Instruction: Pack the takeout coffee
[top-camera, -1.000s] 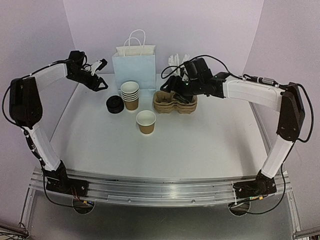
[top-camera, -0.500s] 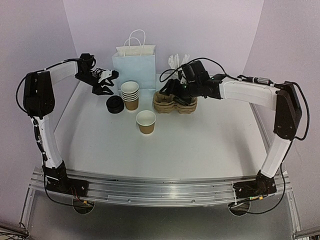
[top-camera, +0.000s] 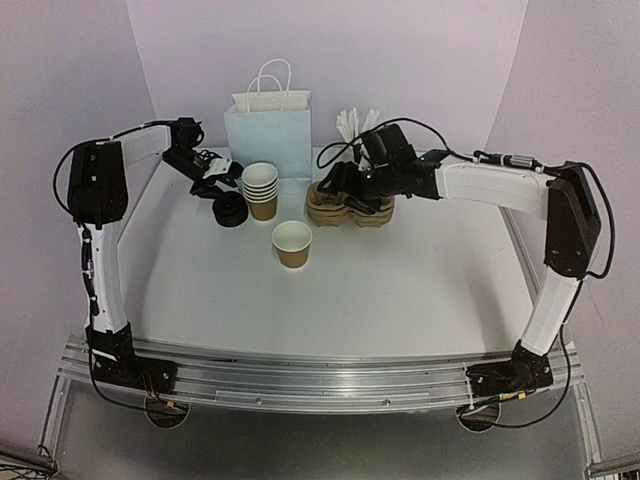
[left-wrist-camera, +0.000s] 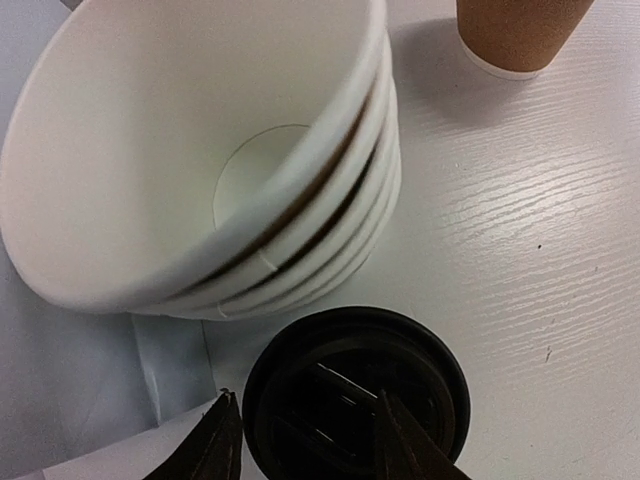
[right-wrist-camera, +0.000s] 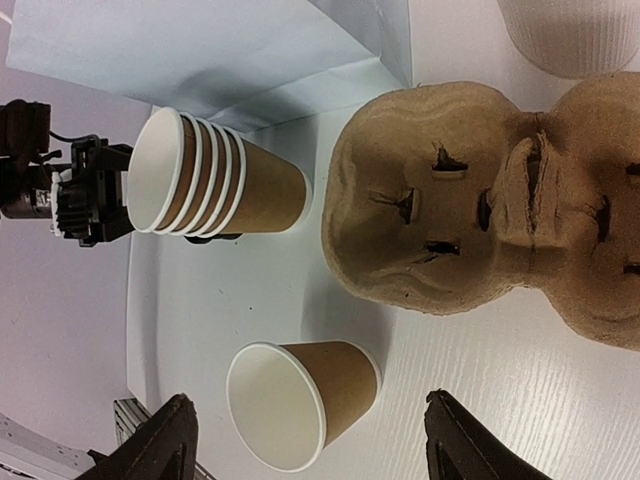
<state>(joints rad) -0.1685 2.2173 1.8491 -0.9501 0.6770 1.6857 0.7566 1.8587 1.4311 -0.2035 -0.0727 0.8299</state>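
Item: takeout coffee, not yet assembled. Cup (top-camera: 292, 243): brown kraft, white inside, upright and uncovered on the counter (top-camera: 420, 290), in front of the nested cup stack (top-camera: 260, 188) and apart from it. Lid pile (top-camera: 230, 210): black, just left of that stack. Left end effector (left-wrist-camera: 305, 445): low over the pile, released, jaws part-way apart astride one side of the top lid (left-wrist-camera: 355, 395); no pinch evident. Right end effector (right-wrist-camera: 315, 440): released, jaws wide with nothing between them, hovering by the pulp carrier (top-camera: 350, 205). Paper bag (top-camera: 268, 135): upright at the back. Step judged in hand: fetching one lid. The next move calls for pinching the top lid alone, lifting it clear without dragging those beneath, then seating it square on the cup.
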